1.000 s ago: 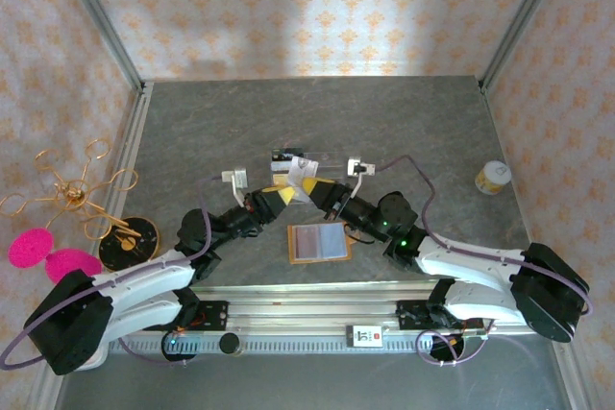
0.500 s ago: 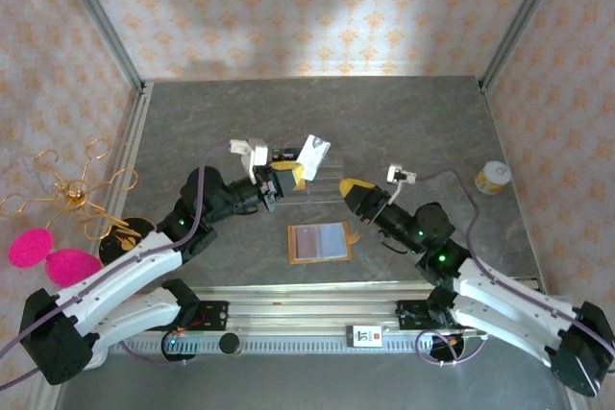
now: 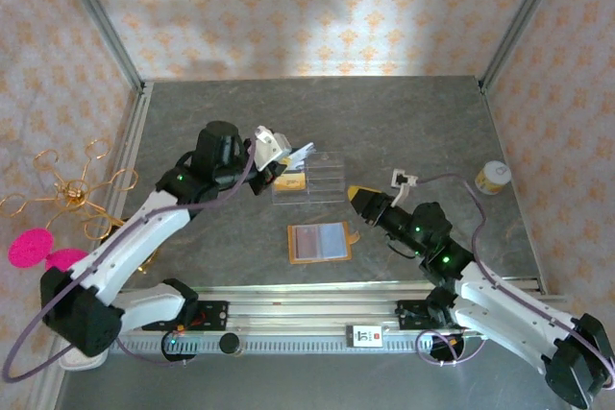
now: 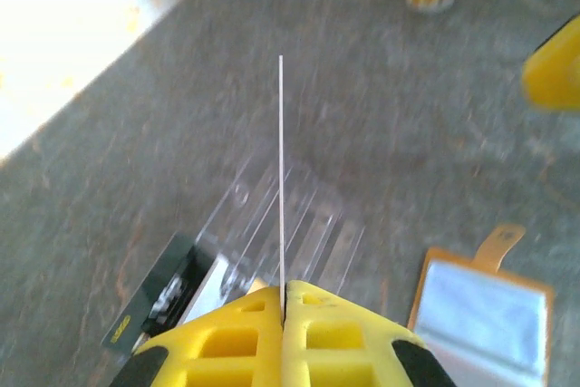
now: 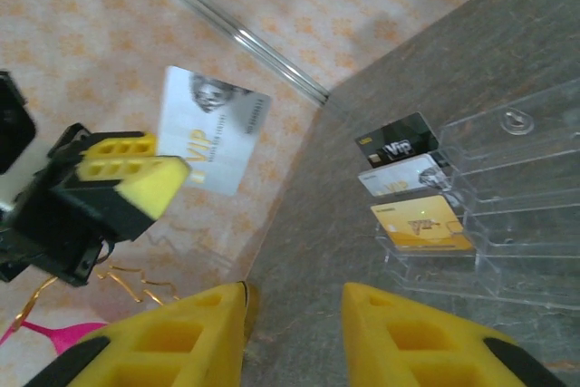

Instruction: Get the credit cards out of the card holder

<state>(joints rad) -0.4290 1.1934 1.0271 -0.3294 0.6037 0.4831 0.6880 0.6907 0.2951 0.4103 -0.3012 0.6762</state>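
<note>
My left gripper [image 5: 175,180] has moved over the clear stand [image 3: 325,178] pinching a pale card [image 5: 213,129], while my right gripper [image 5: 292,316] has backed toward the table's [image 3: 413,112] right edge, fingers spread and empty.

The silver-grey card [image 5: 214,130] carries "VIP" in gold letters near its lower edge. The black card [image 5: 397,140] on the clear stand [image 5: 526,133] also reads "VIP". The finer print on the pale card [image 5: 405,174] and gold card [image 5: 421,223] beside it is too small to read.
</note>
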